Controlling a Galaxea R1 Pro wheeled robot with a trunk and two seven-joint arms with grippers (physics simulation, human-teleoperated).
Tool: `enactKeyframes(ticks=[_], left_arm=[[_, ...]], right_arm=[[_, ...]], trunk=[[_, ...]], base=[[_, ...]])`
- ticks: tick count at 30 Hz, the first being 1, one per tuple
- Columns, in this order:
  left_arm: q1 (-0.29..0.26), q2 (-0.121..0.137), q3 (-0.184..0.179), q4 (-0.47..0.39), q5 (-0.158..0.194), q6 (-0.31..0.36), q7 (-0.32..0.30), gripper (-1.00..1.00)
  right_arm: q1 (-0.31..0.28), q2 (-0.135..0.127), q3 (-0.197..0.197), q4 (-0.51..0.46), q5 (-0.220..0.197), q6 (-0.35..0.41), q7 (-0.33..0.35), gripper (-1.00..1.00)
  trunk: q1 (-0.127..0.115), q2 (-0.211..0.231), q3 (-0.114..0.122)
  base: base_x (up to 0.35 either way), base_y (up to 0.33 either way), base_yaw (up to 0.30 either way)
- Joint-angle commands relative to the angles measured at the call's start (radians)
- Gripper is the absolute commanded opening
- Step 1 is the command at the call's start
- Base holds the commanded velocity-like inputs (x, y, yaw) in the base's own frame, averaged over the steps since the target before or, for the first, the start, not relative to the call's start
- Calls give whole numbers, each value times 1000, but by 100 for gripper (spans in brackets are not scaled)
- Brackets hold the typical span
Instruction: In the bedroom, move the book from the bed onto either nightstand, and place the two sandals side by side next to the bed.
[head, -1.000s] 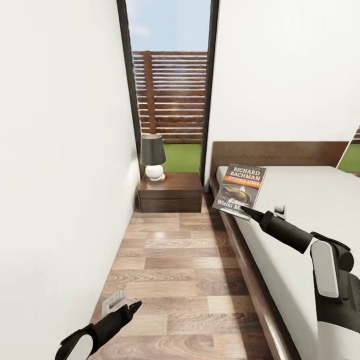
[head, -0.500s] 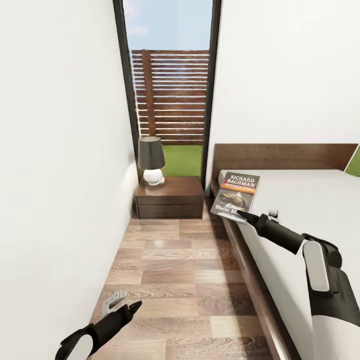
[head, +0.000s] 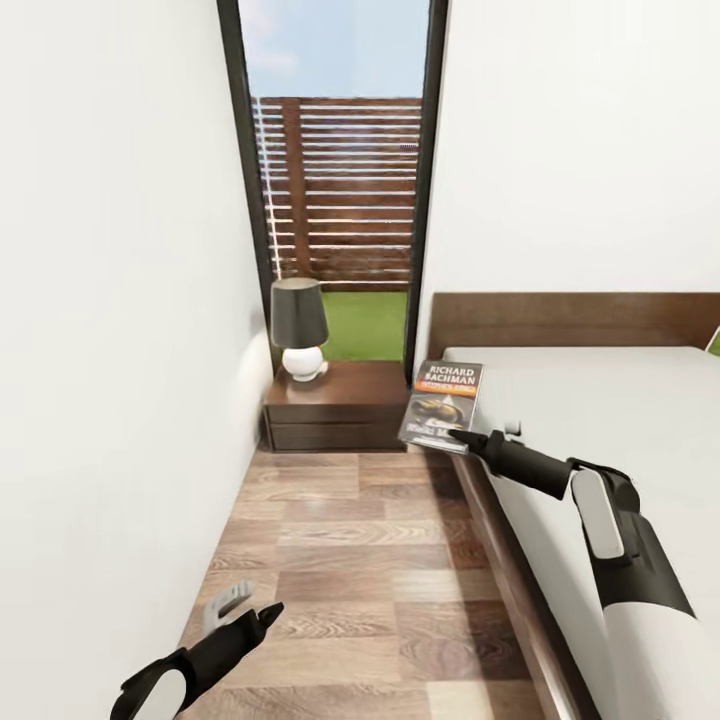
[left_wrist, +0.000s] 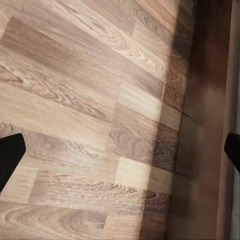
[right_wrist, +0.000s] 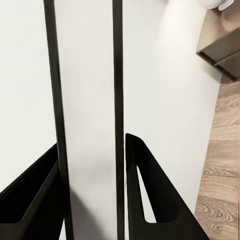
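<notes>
Nearest, the left end effector (head: 243, 608) hangs low over the wood-plank floor (head: 350, 560), its fingers spread wide and holding nothing. Further on, the right end effector (head: 462, 436) is clamped on the book (head: 441, 405), carried flat in the air above the bed (head: 600, 420) frame's near edge. Beyond stands the nightstand (head: 335, 405) with its lamp (head: 299, 327), under the tall window (head: 335, 180).

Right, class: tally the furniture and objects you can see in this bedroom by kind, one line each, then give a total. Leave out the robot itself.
Bed: 1
Nightstand: 1
Lamp: 1
Book: 1, held up by the right gripper between bed and nightstand
Total: 4
</notes>
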Motion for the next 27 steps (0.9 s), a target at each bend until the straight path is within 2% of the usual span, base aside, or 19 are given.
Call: enactKeyframes(ticks=[1, 2, 8, 9, 11, 12, 17, 27], left_arm=[[0, 1, -2, -1, 10, 2, 9, 100], [0, 1, -2, 0, 11, 2, 9, 100], [0, 1, -2, 1, 11, 2, 9, 100], [0, 1, -2, 3, 11, 2, 10, 100], [0, 1, -2, 7, 11, 2, 9, 100], [0, 1, -1, 17, 11, 1, 9, 100], [0, 1, -1, 19, 11, 2, 10, 100], [0, 1, -1, 25, 11, 2, 10, 100]], right_arm=[[-3, 0, 7, 5, -4, 6, 8, -100], [-13, -2, 26, 33, -4, 6, 8, -100], [-45, -1, 40, 119, -3, 6, 10, -100], [-60, -1, 44, 163, -2, 6, 11, -100], [-64, -1, 47, 174, -2, 6, 11, -100], [-72, -1, 74, 207, -4, 6, 12, -100], [-90, -1, 82, 249, -4, 6, 12, -100], [-176, 1, 117, 452, -1, 6, 13, -100]], trunk=[[0, 0, -1], [0, 0, -1], [0, 0, -1], [0, 0, -1], [0, 0, -1], [0, 0, -1], [0, 0, -1], [0, 0, -1]], base=[[327, 0, -4], [327, 0, -44], [327, 0, -46], [327, 0, -13], [327, 0, -9], [327, 0, -2], [327, 0, -1], [327, 0, 0]])
